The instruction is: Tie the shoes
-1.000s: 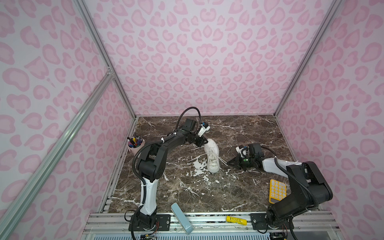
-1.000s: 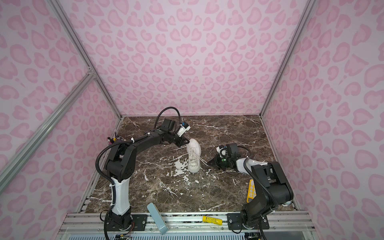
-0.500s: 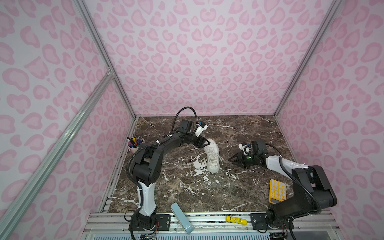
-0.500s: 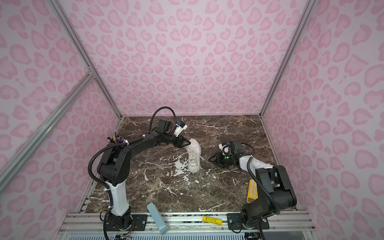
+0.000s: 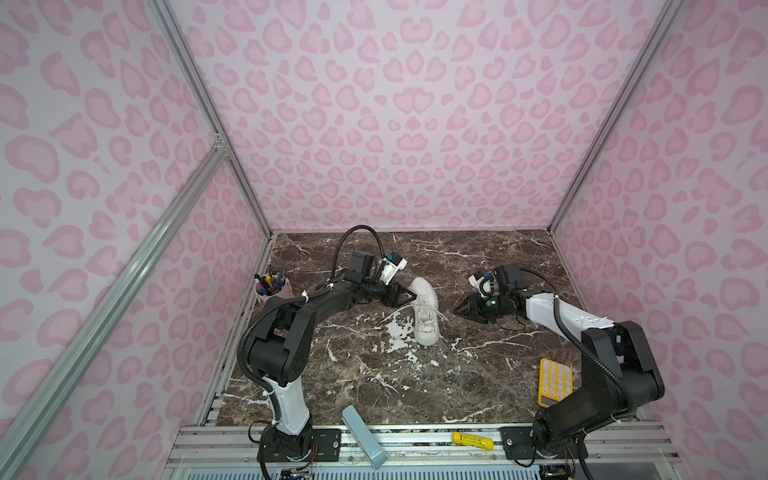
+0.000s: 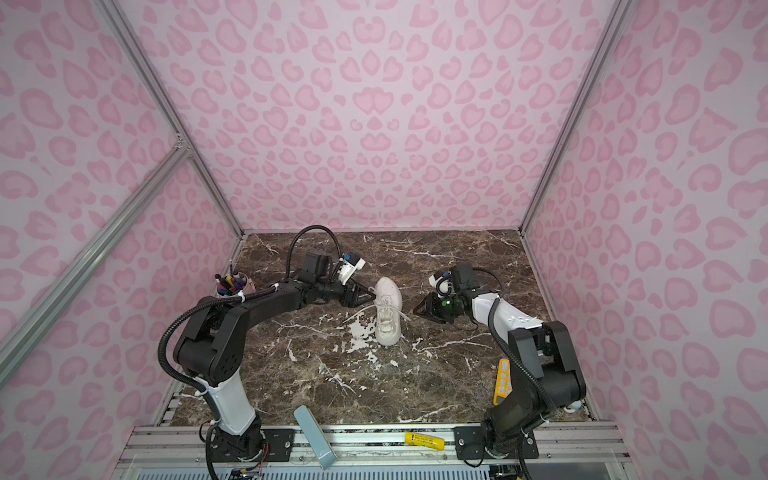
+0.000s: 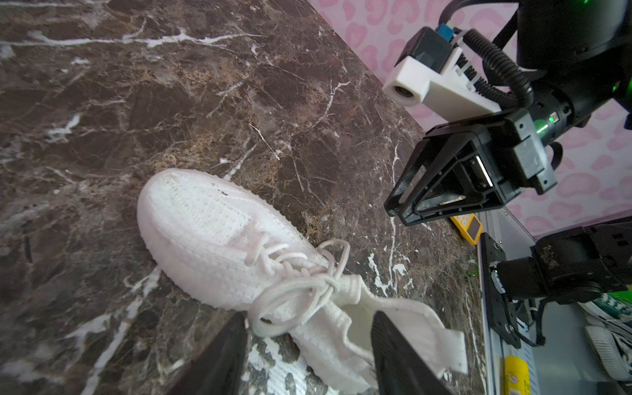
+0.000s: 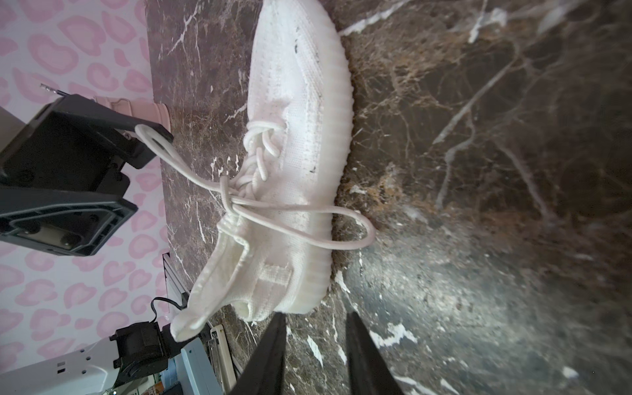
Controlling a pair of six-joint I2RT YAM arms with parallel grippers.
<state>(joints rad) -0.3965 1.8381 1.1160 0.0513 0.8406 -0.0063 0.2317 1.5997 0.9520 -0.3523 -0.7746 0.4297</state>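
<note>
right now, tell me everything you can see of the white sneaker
The sneaker is all white: knit-looking upper with a few dark specks, ribbed chunky sole. It stands upright on the marble table, toe toward the back wall. Its thin laces are tied in a loose bow; one loop reaches the open left gripper, contact unclear.

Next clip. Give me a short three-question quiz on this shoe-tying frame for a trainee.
1. True or false: the laces on the sneaker form a bow with two loops.
2. The left gripper and the right gripper flank the sneaker. Whose tips are nearer to it? A) left B) right C) neither
3. Fill in: the flat yellow thing with rows of keys on the table is a ____.
Key: 1 true; 2 A; 3 calculator.
</note>
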